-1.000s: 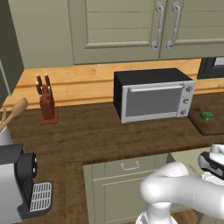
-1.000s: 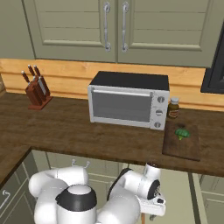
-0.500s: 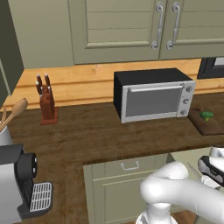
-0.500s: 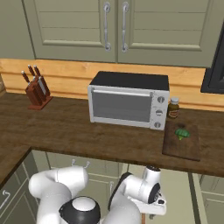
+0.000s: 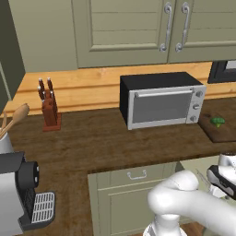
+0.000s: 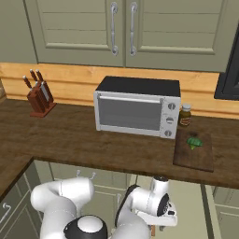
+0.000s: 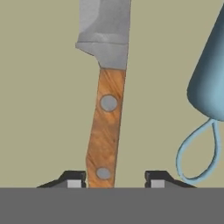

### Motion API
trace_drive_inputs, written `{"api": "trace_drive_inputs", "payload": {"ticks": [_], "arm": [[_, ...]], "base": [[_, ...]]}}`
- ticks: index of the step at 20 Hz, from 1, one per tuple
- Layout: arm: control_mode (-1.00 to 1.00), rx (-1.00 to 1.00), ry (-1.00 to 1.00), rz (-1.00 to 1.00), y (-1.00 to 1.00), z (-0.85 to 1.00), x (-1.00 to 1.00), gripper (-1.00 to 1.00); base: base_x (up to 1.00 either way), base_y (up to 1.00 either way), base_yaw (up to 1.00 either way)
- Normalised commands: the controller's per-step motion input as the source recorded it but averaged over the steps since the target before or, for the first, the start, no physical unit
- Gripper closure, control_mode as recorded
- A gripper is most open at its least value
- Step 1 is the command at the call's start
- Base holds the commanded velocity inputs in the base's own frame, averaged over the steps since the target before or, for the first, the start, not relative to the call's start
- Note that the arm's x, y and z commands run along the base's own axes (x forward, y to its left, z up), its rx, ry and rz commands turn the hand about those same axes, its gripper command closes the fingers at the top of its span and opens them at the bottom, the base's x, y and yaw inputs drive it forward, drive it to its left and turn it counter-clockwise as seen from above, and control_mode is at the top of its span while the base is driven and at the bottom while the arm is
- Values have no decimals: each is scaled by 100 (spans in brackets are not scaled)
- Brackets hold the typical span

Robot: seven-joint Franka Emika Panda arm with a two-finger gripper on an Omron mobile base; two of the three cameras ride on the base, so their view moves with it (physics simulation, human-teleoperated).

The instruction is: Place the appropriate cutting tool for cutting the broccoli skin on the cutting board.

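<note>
Lowered, the claw (image 7: 114, 178) straddles the knife's handle (image 7: 105, 131), open.

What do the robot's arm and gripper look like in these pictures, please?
The arm is made of glossy white, rounded segments, with a dark round cap on the joint nearest the camera. The gripper has two small dark fingertips with pale grey faces. No cables or markings are visible.
</note>
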Motion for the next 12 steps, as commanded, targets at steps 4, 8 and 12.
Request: {"api": "trace_drive_inputs", "payload": {"ticks": [4,8,12], "arm": [[-100,0,0,1,40,0,-24,100],[-100,0,0,7,9,9,-31,100],[-100,0,-2,15,-17,53,-52,100]], "base": [[0,0,0],[0,0,0],[0,0,0]]}}
